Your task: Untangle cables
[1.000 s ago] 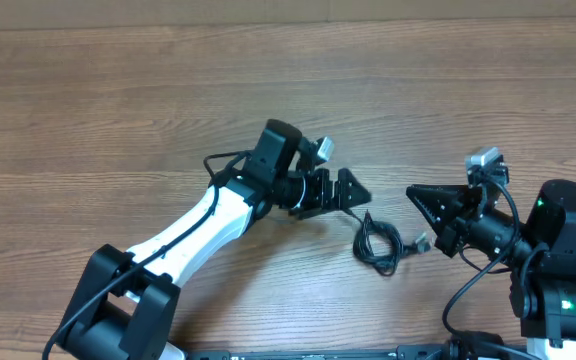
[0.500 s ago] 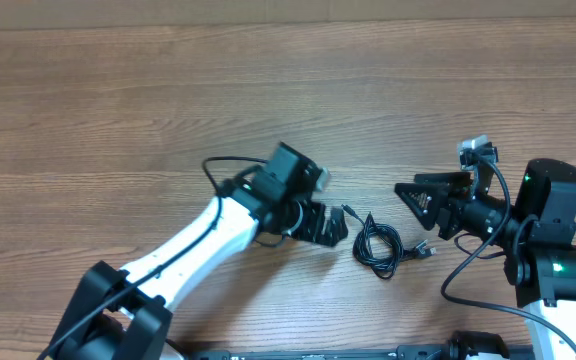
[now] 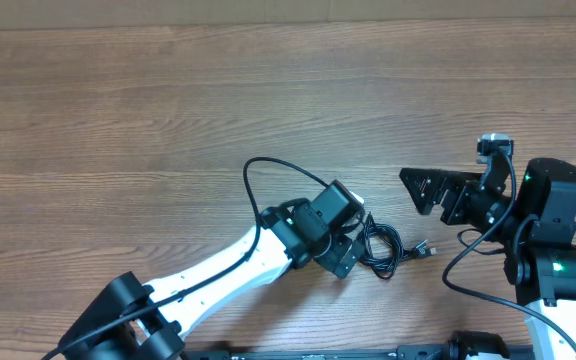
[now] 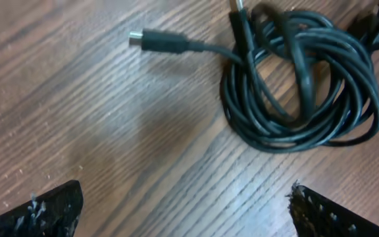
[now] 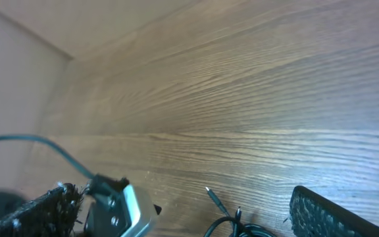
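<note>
The cables (image 3: 381, 248) lie as one small black coil on the wooden table, with a plug end (image 3: 426, 250) sticking out to the right. In the left wrist view the coil (image 4: 301, 85) is tangled in several loops, and one plug (image 4: 156, 41) points left. My left gripper (image 3: 353, 248) is open right beside the coil's left side; its fingers (image 4: 41, 212) straddle bare wood just short of the coil. My right gripper (image 3: 418, 190) is open and hovers up and to the right of the coil, holding nothing. From it I see a plug (image 5: 216, 197) and the coil's top (image 5: 242, 230).
The left arm's own thicker black wire (image 3: 268, 170) arcs above its wrist. The left wrist camera (image 5: 120, 209) shows in the right wrist view. The wooden table (image 3: 168, 90) stretches far to the back and left.
My left arm swung right and down until its open gripper reached the coil. My right gripper opened and pulled back from the coil's right plug end.
</note>
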Action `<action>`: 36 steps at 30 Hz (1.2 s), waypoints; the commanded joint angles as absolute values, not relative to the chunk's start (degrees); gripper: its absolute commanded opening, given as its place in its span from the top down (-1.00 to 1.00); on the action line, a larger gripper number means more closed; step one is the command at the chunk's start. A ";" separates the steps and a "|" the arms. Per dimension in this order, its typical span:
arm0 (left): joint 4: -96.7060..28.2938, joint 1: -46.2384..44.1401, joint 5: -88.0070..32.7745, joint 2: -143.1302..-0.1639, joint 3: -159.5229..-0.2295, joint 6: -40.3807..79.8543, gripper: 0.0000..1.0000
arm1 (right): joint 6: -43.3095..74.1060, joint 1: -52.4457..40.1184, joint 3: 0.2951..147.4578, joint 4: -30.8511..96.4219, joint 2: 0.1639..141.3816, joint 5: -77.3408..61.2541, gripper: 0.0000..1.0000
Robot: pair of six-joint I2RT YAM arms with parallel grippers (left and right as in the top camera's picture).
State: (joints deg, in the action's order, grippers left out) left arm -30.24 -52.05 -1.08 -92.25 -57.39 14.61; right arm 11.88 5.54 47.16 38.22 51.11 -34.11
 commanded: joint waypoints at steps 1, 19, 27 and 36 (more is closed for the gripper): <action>-28.34 -55.42 7.68 -91.05 -58.02 14.11 -1.00 | 15.03 5.50 47.99 37.82 50.81 -32.12 -1.00; -25.23 -64.95 -7.09 -91.07 -57.84 -31.05 -0.99 | 20.95 15.05 47.99 42.78 50.81 -31.55 -1.00; -25.21 -64.07 -7.11 -93.45 -57.78 -36.97 -1.00 | 18.81 16.16 47.99 42.76 50.81 -34.61 -1.00; -23.09 -64.16 -8.95 -98.96 -57.78 -40.32 -0.91 | 17.74 16.16 47.99 42.76 50.81 -34.61 -1.00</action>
